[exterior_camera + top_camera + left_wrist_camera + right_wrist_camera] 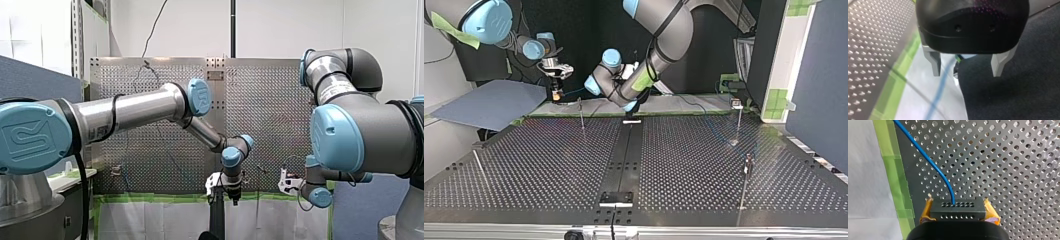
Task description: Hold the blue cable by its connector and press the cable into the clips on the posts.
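In the right wrist view my right gripper [957,204] is shut on a black connector [958,210], its yellow pads [926,210] pressed on both ends. The blue cable [930,161] leaves the connector's face and curves away over the perforated table. In the top view my right gripper [555,94] hangs past the table's far edge at the left. My left gripper [966,74] is open, metal fingers [935,63] apart, nothing between them. A blurred stretch of blue cable [939,88] lies below it. It hovers near the far edge's middle [636,106]. Thin posts [581,114] [739,120] stand on the table.
Two more posts [748,167] [479,167] stand nearer the top view's front. Green tape [895,177] lines the table's edge, with white sheet beyond. A dark centre strip [626,155] with a small block [616,198] runs across the table. A blue-grey panel [489,105] lies at the top view's left.
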`<control>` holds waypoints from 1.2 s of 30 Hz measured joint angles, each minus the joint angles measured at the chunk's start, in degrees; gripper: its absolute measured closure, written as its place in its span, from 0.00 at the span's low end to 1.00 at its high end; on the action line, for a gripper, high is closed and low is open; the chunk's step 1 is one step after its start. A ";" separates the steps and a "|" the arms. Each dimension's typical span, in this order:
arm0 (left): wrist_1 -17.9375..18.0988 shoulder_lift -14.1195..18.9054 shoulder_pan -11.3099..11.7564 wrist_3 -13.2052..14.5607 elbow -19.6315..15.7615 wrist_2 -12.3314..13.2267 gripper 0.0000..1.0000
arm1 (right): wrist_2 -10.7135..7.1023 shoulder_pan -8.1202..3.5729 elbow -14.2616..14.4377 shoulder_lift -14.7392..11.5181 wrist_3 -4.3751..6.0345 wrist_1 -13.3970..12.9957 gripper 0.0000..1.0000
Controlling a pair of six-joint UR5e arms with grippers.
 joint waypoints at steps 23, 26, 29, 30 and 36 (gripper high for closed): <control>1.92 -6.54 0.98 1.16 1.07 1.15 0.00 | 0.07 -0.02 -0.11 0.00 0.50 -0.17 1.00; 1.93 -6.82 1.04 1.72 1.01 1.24 0.00 | 0.07 -0.01 -0.15 0.00 0.53 -0.18 1.00; 1.89 -6.89 1.04 2.49 1.02 1.25 0.00 | 0.08 -0.02 -0.16 0.00 0.53 -0.14 1.00; 1.88 -6.88 0.99 2.93 1.02 1.32 0.00 | 0.07 -0.02 -0.17 0.00 0.53 -0.13 1.00; 1.91 -6.86 0.44 5.96 1.04 1.89 0.50 | 0.00 -0.01 -0.18 0.00 0.53 -0.04 1.00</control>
